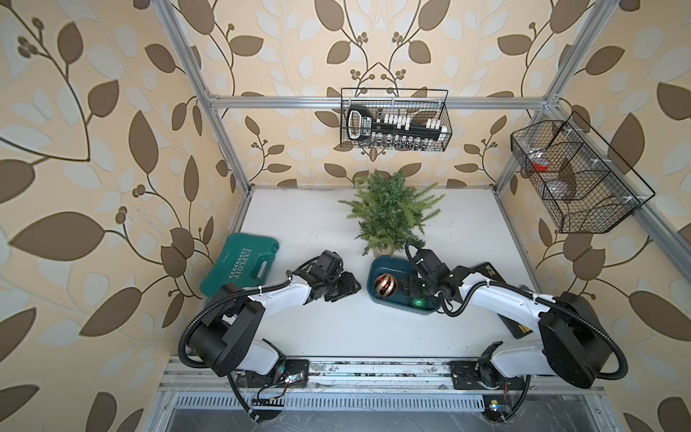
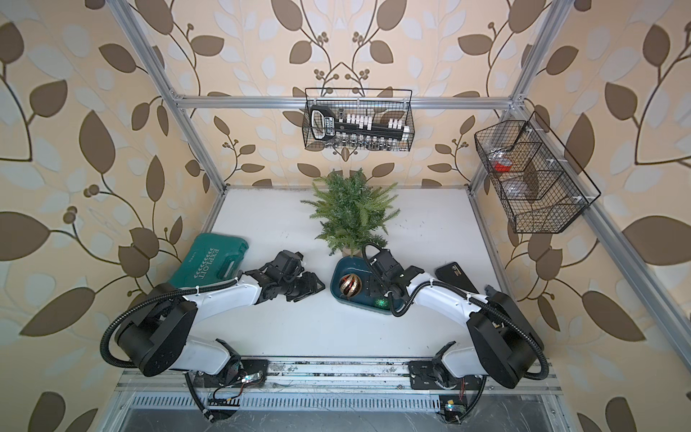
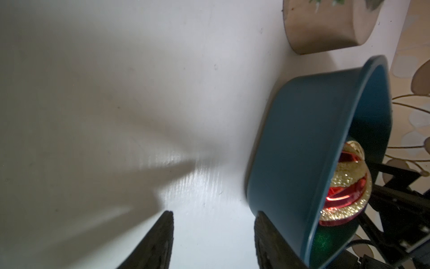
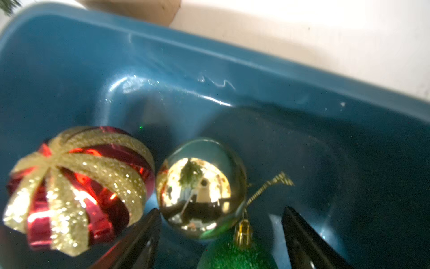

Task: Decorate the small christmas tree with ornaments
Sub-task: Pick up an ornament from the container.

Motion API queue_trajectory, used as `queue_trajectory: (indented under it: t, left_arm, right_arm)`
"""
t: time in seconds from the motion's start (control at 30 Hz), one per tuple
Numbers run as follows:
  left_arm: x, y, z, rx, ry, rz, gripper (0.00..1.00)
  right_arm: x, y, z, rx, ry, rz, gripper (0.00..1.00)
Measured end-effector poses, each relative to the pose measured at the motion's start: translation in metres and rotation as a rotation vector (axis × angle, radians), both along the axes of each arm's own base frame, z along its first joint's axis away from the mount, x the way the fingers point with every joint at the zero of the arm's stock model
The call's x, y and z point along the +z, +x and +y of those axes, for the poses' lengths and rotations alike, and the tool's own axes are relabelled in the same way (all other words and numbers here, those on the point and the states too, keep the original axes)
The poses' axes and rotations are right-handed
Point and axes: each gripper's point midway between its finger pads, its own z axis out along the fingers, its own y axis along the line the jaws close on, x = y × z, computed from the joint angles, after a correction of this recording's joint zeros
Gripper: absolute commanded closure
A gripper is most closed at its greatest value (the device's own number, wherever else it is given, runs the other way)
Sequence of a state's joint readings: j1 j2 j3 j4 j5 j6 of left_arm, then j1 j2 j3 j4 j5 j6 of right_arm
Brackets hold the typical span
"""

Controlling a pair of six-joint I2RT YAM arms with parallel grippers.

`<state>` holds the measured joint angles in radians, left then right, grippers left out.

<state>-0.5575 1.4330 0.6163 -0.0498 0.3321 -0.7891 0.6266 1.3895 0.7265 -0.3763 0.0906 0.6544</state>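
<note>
Ornaments, all three, lie in the tray [image 1: 385, 266], which rests on the table [image 1: 299, 232] just in front of the tree [image 1: 389, 213], near its tan base. The red bauble [image 1: 385, 285] lies at the tray's left end. In the right wrist view the gold bauble [image 4: 201, 188] sits just beside it, and the green bauble [image 4: 235, 253] just beside the gold. The right gripper [image 4: 221, 210] reaches down into the tray, jaws wide apart, with the green bauble between them and nothing gripped. The left gripper [image 3: 214, 213] is low by the table, just left of the tray, jaws partly apart and empty. One finger is close to the tray wall; whether it touches, I cannot tell.
</note>
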Motion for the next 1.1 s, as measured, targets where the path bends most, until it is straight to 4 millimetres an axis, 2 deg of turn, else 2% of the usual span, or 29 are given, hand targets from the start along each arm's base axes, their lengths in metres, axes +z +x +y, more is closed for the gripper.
queue_trajectory:
  t: [0.23, 0.47, 0.63, 0.77, 0.93, 1.1]
  left_arm:
    - [-0.001, -0.001, 0.0, 0.0, 0.002, 0.004, 0.43]
    - [-0.002, -0.002, 0.001, 0.0, 0.007, 0.012, 0.44]
    - [-0.003, -0.004, 0.003, 0.0, 0.014, 0.021, 0.44]
    - [-0.005, -0.006, 0.004, 0.0, 0.02, 0.03, 0.45]
    - [0.001, -0.007, 0.008, 0.009, 0.031, 0.02, 0.45]
    - [0.034, -0.007, 0.014, 0.025, 0.01, -0.065, 0.45]
  right_arm:
    - [0.006, 0.014, 0.004, -0.013, 0.016, -0.061, 0.19]
    - [-0.012, 0.014, 0.003, -0.017, -0.017, -0.026, 0.21]
    - [-0.016, 0.011, 0.001, -0.026, -0.019, -0.021, 0.36]
    - [-0.019, 0.005, -0.004, -0.027, -0.026, -0.009, 0.44]
    - [0.008, 0.003, -0.003, -0.015, 0.019, -0.063, 0.46]
    - [0.063, -0.007, 0.0, 0.049, 0.12, -0.17, 0.46]
